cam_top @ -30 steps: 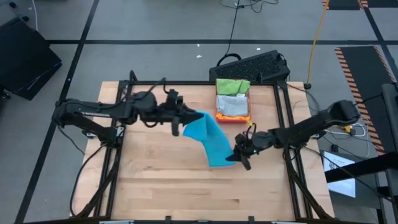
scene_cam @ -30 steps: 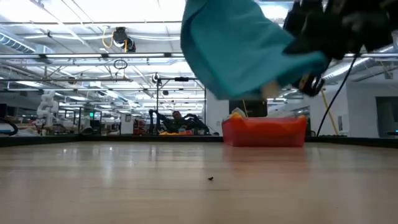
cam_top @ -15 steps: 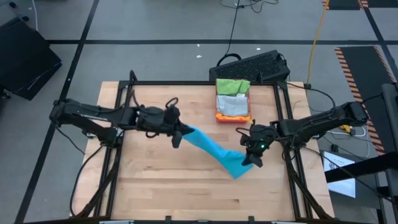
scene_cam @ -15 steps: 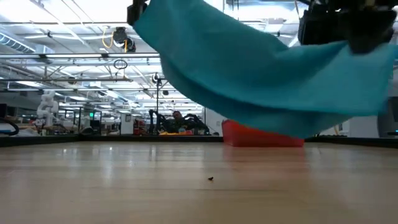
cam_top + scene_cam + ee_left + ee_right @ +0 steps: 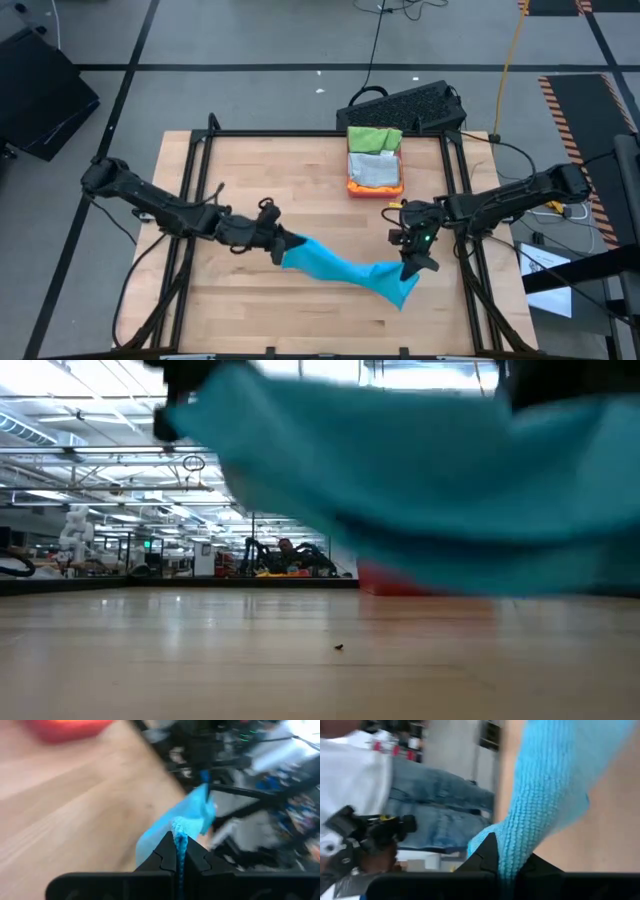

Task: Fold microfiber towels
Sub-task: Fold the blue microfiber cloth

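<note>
A bright blue microfiber towel (image 5: 345, 268) hangs stretched between my two grippers above the table's near half. In the low view the towel (image 5: 420, 480) fills the upper picture, clear of the table. My left gripper (image 5: 278, 245) is shut on its left end. My right gripper (image 5: 412, 268) is shut on its right end. An orange-red tray (image 5: 375, 186) at the far middle holds folded green (image 5: 374, 138) and pale (image 5: 374, 171) towels. My left gripper pinches the towel's left end (image 5: 178, 827) between its two fingers, reaching from the table's left. The cloth bunches at the fingers and runs away toward my right gripper, lifted clear of the table. My right gripper pinches the towel's right end (image 5: 517, 847) between its two fingers. A short corner (image 5: 402, 292) hangs past the fingers toward the near edge, and the rest spans to my left gripper.
A black case (image 5: 410, 105) lies beyond the table's far edge. The black frame rails (image 5: 455, 200) run along the table's sides. Bare wood (image 5: 270, 180) lies in the far left half. A person in jeans shows beyond the table in the right wrist view (image 5: 435, 795).
Both grippers have carried the blue towel toward the table's near edge. The towel was bunched and hanging near the tray; it is now drawn out lengthwise between the grippers and sits lower over the table. Both grippers have stayed shut on it.
</note>
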